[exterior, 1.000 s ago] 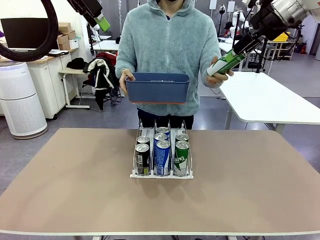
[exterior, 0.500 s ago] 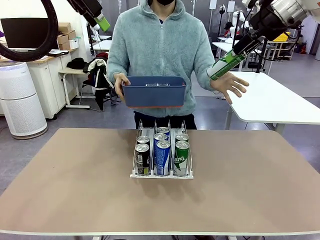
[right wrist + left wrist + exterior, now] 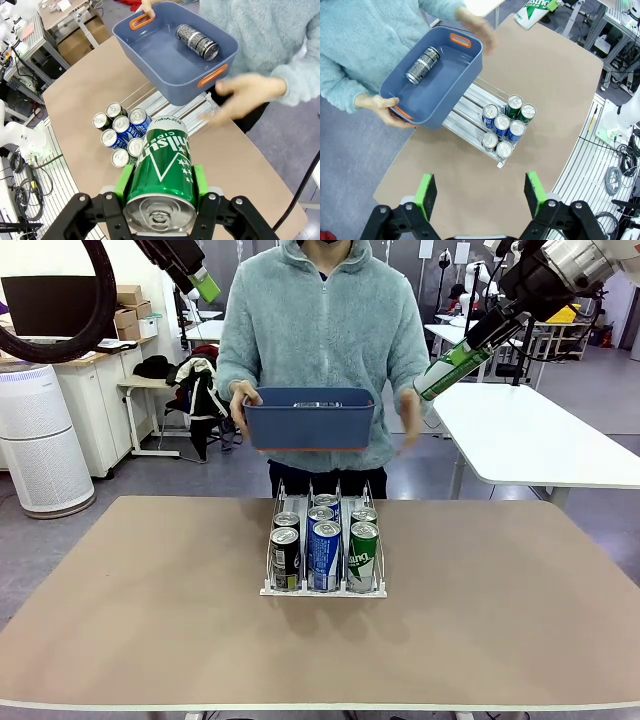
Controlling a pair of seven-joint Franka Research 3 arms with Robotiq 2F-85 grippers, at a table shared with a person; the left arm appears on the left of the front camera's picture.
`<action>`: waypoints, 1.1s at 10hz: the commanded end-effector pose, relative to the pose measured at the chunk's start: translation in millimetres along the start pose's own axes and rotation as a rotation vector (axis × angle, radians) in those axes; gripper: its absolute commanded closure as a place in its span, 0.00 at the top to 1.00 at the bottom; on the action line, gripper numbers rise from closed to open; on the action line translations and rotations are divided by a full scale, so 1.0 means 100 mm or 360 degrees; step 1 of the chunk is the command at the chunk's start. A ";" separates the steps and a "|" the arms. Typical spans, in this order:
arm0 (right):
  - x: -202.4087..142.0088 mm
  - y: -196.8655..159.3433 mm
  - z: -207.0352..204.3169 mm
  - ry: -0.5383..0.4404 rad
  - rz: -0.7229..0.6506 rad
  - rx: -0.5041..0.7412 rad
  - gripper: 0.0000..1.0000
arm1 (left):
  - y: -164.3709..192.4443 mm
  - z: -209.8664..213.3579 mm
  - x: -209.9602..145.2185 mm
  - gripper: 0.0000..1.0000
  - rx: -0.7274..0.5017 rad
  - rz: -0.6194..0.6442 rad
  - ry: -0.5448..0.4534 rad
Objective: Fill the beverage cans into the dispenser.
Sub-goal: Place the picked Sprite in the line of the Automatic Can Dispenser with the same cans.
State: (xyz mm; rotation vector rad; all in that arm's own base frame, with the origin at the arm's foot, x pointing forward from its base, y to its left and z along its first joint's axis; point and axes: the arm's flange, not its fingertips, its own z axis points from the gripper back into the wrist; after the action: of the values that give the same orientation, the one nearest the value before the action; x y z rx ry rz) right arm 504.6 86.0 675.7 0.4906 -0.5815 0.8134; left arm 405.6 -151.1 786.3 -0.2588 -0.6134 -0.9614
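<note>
Front view: the green can (image 3: pixel 438 378) slants, base down-left, high to the right of the person (image 3: pixel 320 330), clenched in the right gripper (image 3: pixel 462 358); 7 cans (image 3: pixel 325 545) stand upright in the dispenser (image 3: pixel 323 591), whose far end lies under the person's blue bin (image 3: pixel 310 425). Left wrist view: the left gripper (image 3: pixel 481 192) gapes wide, empty, above the table (image 3: pixel 555 75). Right wrist view: the green can's silver top faces the camera; a black can (image 3: pixel 197 42) lies in the bin
</note>
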 end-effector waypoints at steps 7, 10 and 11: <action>-0.65 1.07 0.07 0.0257 -0.0333 -0.0316 0.58 | 0.01 -0.01 -0.02 0.94 -0.0008 0.0002 -0.0005; -1.07 1.41 -0.03 0.0438 -0.0305 -0.0289 0.58 | 0.01 -0.01 -0.02 0.94 -0.0008 0.0002 -0.0005; -1.19 1.46 -0.09 0.0492 -0.0303 -0.0279 0.58 | 0.01 -0.01 -0.02 0.94 -0.0008 0.0002 -0.0005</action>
State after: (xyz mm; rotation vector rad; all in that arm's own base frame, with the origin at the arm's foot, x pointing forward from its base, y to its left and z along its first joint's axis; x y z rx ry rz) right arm 337.2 114.3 621.4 0.2587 -0.3281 0.6450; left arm 406.1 -151.1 785.9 -0.2586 -0.6125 -0.9609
